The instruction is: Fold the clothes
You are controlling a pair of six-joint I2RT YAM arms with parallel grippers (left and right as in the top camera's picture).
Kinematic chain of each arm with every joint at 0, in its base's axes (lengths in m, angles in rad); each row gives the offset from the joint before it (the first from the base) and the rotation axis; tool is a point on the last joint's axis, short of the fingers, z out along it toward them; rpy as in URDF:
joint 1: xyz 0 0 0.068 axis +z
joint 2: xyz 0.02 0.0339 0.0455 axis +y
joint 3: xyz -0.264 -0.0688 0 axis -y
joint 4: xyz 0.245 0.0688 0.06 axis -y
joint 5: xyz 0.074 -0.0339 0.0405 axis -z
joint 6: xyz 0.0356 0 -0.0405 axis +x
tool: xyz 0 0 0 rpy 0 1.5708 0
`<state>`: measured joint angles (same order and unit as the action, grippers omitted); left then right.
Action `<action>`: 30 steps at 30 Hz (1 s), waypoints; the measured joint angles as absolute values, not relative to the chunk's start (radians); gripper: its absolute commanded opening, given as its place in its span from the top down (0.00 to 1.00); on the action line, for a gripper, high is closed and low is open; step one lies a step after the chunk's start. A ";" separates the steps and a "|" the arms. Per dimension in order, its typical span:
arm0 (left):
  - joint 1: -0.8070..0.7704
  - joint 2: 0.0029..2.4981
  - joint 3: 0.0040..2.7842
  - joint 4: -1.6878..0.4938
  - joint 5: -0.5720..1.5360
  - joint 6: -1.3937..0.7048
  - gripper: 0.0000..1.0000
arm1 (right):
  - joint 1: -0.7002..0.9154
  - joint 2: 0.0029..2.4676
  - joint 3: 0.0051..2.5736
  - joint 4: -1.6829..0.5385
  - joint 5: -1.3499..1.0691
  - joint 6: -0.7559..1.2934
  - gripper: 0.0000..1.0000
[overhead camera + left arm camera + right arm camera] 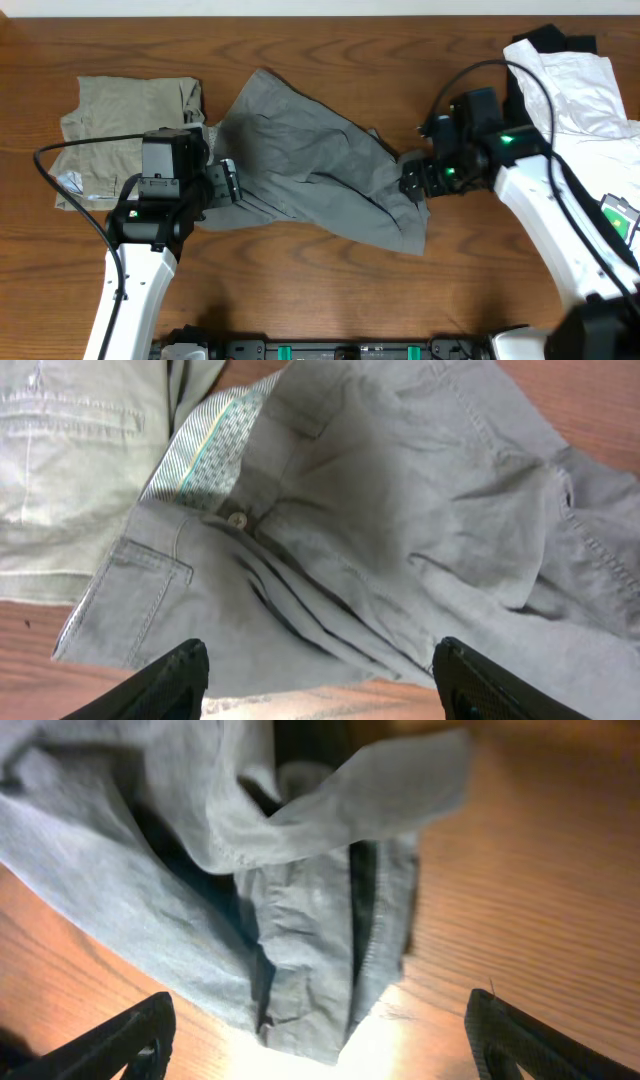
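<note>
The grey shorts (310, 165) lie crumpled across the middle of the table. The waistband end with pale speckled lining (205, 455) and a button is at the left. A leg end points to the right. My left gripper (226, 183) is open, just above the waistband side (330, 560), with nothing between its fingers. My right gripper (413, 178) is open over the leg hem (320, 970), and both fingers are apart from the cloth.
Folded khaki shorts (125, 135) lie at the far left, touching the grey pair; they also show in the left wrist view (70, 460). White (580, 90) and black (550, 40) garments are piled at the back right. Bare wooden table (320, 290) runs along the front.
</note>
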<state>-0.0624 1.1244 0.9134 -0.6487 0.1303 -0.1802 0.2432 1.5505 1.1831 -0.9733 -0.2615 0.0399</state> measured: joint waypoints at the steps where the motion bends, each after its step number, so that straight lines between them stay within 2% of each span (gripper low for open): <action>1: -0.062 1.124 0.913 -0.647 0.131 -0.180 0.26 | 0.252 1.573 1.183 -0.972 -0.264 0.039 0.16; 5: -0.062 1.124 0.913 -0.647 0.131 -0.180 0.26 | 0.269 1.663 1.183 -0.952 -0.278 0.040 0.18; 10: -0.062 1.124 0.913 -0.647 0.131 -0.180 0.25 | 0.270 1.769 1.183 -0.793 -0.279 0.049 0.20; 13: -0.062 1.124 0.913 -0.647 0.131 -0.180 0.25 | 0.270 1.806 1.182 -0.688 -0.278 0.071 0.28; 14: -0.062 1.124 0.913 -0.648 0.131 -0.180 0.25 | 0.270 1.812 1.182 -0.646 -0.280 0.079 0.34; 15: -0.062 1.124 0.913 -0.647 0.131 -0.180 0.25 | 0.270 1.814 1.182 -0.615 -0.280 0.084 0.46; 16: -0.062 1.126 0.913 -0.648 0.131 -0.180 0.25 | 0.270 1.815 1.182 -0.588 -0.280 0.092 0.58; 18: -0.062 1.127 0.913 -0.648 0.131 -0.180 0.25 | 0.270 1.815 1.182 -0.544 -0.282 0.097 0.92; 19: -0.062 1.127 0.913 -0.648 0.131 -0.180 0.25 | 0.270 1.815 1.182 -0.533 -0.282 0.104 0.99; 26: -0.062 1.132 0.913 -0.592 0.131 -0.180 0.26 | 0.270 1.813 1.189 -0.505 -0.269 0.112 0.99; 30: -0.062 1.132 0.913 -0.540 0.131 -0.181 0.26 | 0.247 1.807 1.318 -0.574 -0.242 0.110 0.99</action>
